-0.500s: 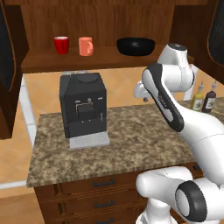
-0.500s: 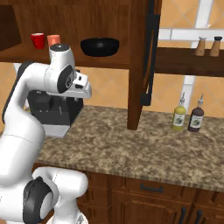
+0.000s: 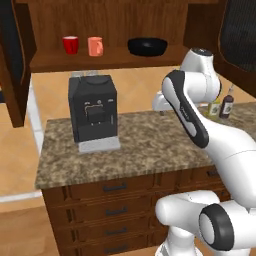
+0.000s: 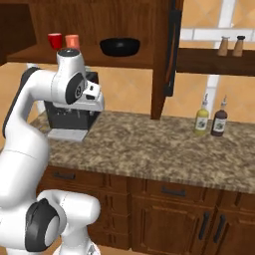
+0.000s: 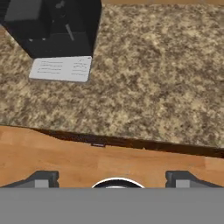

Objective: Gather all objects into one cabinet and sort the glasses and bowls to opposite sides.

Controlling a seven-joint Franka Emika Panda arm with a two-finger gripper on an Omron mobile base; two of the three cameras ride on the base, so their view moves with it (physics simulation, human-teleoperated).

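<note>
Gripper (image 5: pixel 112 177) jaws are spread wide and hold nothing, aimed down at the granite counter (image 5: pixel 153 78) beside the coffee machine (image 3: pixel 93 109). Since the previous frames only the robot base has shifted. Red cup (image 3: pixel 70 44), pink mug (image 3: pixel 95 46) and black bowl (image 3: pixel 147 46) stand on the cabinet shelf (image 3: pixel 105 58), cups left, bowl right; sorting appears complete.

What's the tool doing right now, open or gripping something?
Tool: open, holding nothing, fingertips spread wide above the counter edge.
</note>
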